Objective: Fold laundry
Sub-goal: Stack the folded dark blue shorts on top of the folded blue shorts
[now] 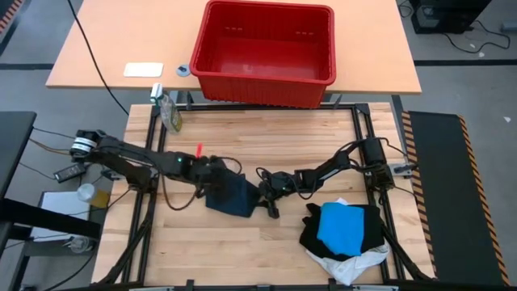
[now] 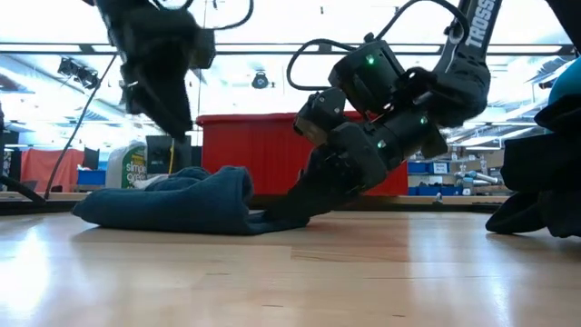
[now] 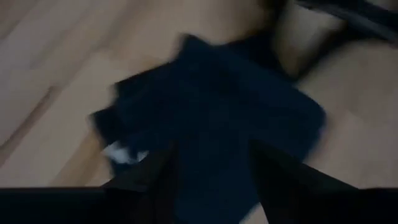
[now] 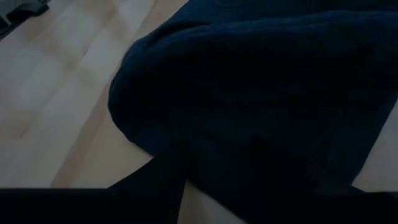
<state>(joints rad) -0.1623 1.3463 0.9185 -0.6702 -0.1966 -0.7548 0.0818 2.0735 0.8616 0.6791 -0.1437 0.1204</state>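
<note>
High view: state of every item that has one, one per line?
Dark blue cloth: bunched mid-table, between both grippers.
Left gripper: jaws open, above the cloth.
Right gripper: low at the cloth's edge, cloth between its jaws.
Pile: stack of folded black, bright blue and white garments, blue on top, white sticking out below.
Red basket: upright, looks empty.

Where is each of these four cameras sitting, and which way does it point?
High view: above the table, looking down at a slant; both arms, dark blue cloth, red basket.
Low view: at tabletop height, looking level across; both arms coming down from above.
Left wrist view: on the left arm, looking past the left claw onto the cloth.
Right wrist view: on the right arm, looking past the right claw, close against it.
All four share the dark blue cloth.
</note>
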